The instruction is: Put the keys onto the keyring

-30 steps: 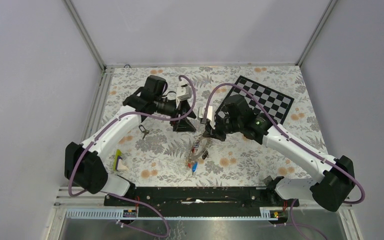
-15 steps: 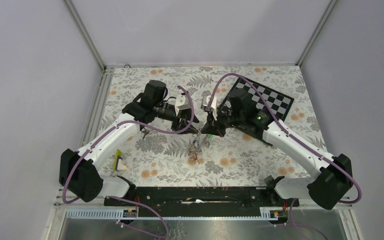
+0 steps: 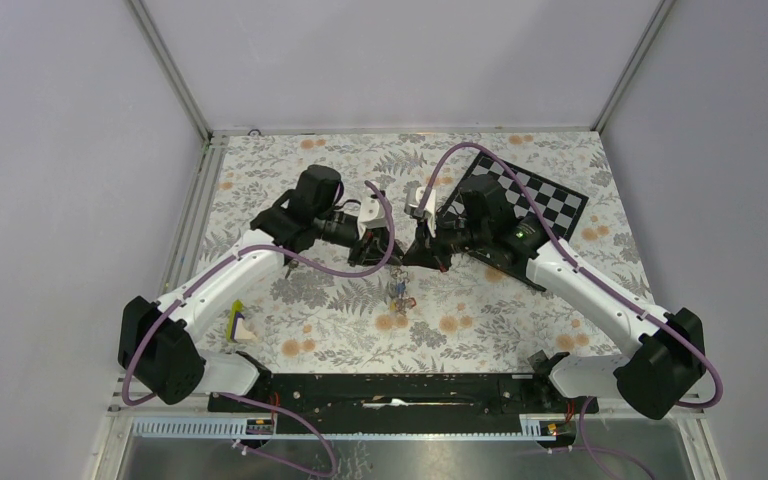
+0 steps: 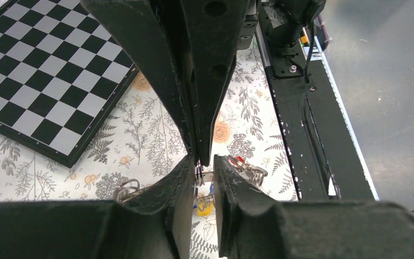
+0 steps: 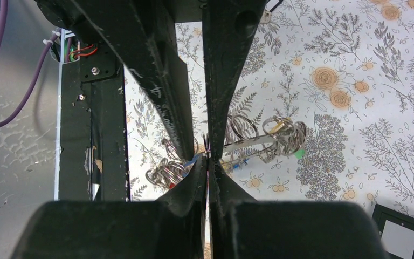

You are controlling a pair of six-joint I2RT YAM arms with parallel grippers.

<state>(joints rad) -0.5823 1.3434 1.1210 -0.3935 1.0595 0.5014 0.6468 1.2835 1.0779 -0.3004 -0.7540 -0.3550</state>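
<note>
Right gripper (image 5: 207,167) first: its fingers are pinched shut on the thin edge of the keyring (image 5: 250,142). My right wrist camera sees the ring only edge-on, as a narrow grey strip leaving the tips. Left gripper (image 4: 205,168) stands tip to tip against the right one, jaws a narrow slit apart. A sliver of metal sits in that slit against one finger; I cannot tell whether it is the ring or a key's loop, nor whether the finger presses on it.

From above, my two grippers meet near the chequered board (image 3: 535,205), off its left corner. The keys (image 3: 398,292) hang in a small clump under that meeting point, on the board's near side. There the clump is too small to count, and my right arm covers part of the board.

Both wrist views lose most of the bundle behind my own dark fingers. The left wrist picks out a red head (image 4: 241,160) and a yellow head (image 4: 205,208) below the tips. The right wrist alone shows a green head (image 5: 300,154) and a cluster of wire loops (image 5: 280,129) at the strip's far end.
</note>
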